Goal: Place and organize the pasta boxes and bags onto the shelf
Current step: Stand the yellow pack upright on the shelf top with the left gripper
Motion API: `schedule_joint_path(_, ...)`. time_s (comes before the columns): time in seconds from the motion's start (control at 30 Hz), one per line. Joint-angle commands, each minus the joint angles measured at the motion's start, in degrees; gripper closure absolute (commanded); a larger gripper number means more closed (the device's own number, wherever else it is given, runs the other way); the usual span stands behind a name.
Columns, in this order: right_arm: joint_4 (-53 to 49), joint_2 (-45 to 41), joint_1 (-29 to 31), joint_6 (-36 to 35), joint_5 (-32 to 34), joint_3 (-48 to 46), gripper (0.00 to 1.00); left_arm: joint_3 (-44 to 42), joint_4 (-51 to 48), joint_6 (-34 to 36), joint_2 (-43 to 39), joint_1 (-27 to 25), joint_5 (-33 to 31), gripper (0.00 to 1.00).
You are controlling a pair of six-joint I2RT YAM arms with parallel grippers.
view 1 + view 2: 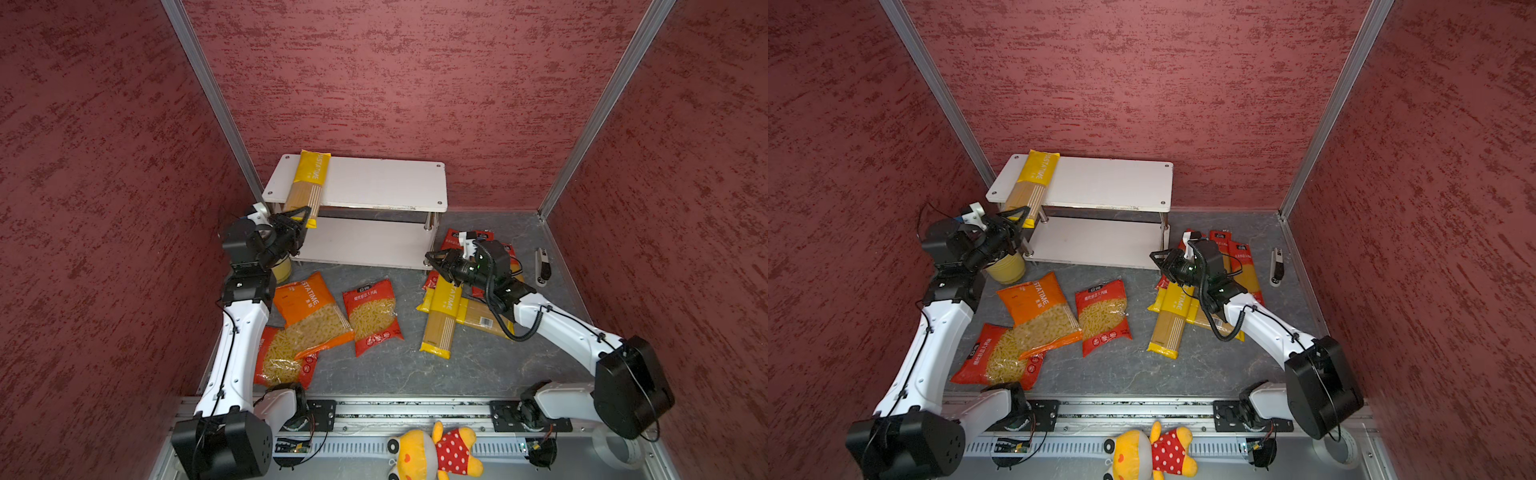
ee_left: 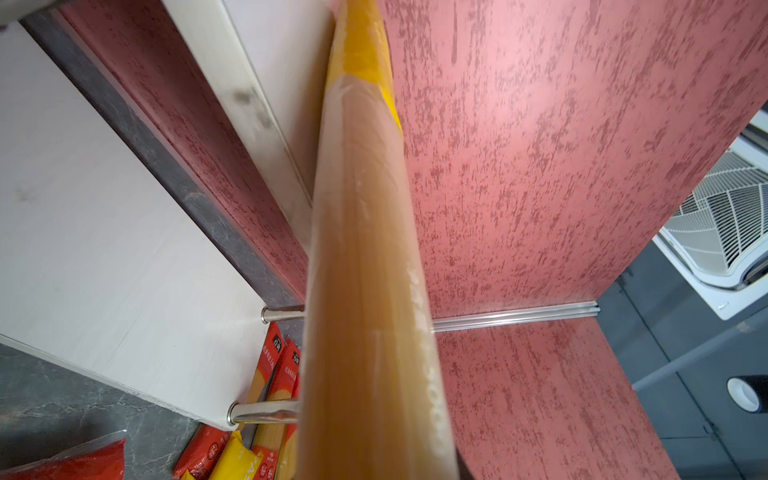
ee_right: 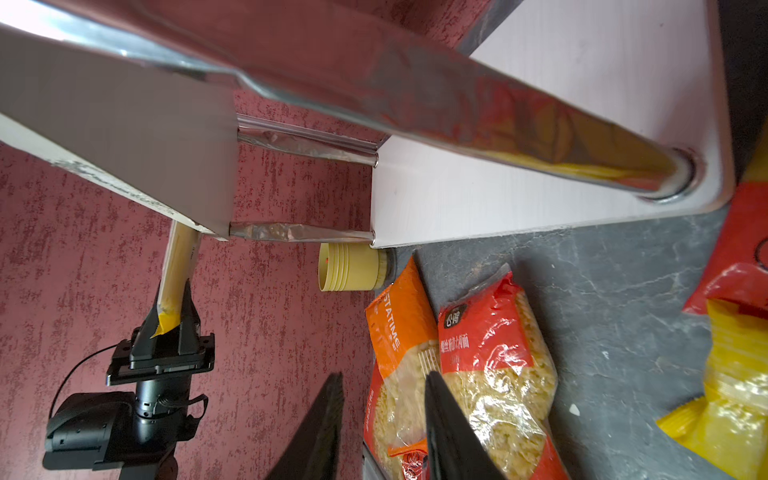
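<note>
Shelf point(image 1: 374, 183): white, two-tier. Yellow PASTATIME spaghetti pack point(image 1: 309, 178) lies across its top board, left end, overhanging the front edge. Left gripper point(image 1: 305, 216) pinches the overhanging end. Right gripper point(image 1: 434, 261), by shelf's front right post, jaws partly apart, empty.

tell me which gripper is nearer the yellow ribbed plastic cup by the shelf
Left. The left gripper hangs well above the cup, holding a yellow spaghetti pack; the right gripper is at the shelf's opposite front corner.
</note>
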Motion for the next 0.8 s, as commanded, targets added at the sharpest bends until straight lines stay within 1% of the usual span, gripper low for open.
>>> schedule_joint_path(0.0,3.7,0.5,0.9,1.1,1.6,-0.5,0.66,2.9,2.0,-0.1,1.0,4.0,9.9,0.96)
schedule_joint_path(0.1,5.7,1.5,1.8,2.2,1.5,-1.7,0.66,3.2,4.2,-1.6,3.6,8.0,13.5,0.96)
schedule_joint_path(0.17,6.7,1.7,2.4,2.7,1.6,-2.6,0.66,3.7,7.7,-3.9,6.1,9.4,16.1,0.96)
schedule_joint_path(0.27,7.1,1.6,2.6,2.9,2.0,-3.6,0.66,5.5,9.2,-5.0,8.9,10.9,18.1,0.97)
schedule_joint_path(0.4,6.6,1.0,2.7,2.5,2.6,-4.4,0.66,7.3,7.7,-3.4,10.2,13.0,16.9,0.97)
schedule_joint_path(0.47,6.6,0.9,2.7,2.3,2.8,-4.6,0.66,7.3,9.0,-3.7,11.5,12.8,16.7,0.98)
schedule_joint_path(0.57,6.9,1.3,2.7,2.4,2.5,-4.6,0.66,7.0,9.2,-2.5,12.1,12.3,14.6,0.98)
schedule_joint_path(0.77,7.0,1.3,2.7,2.5,2.9,-4.9,0.66,7.7,10.1,-1.7,14.4,11.8,13.8,0.98)
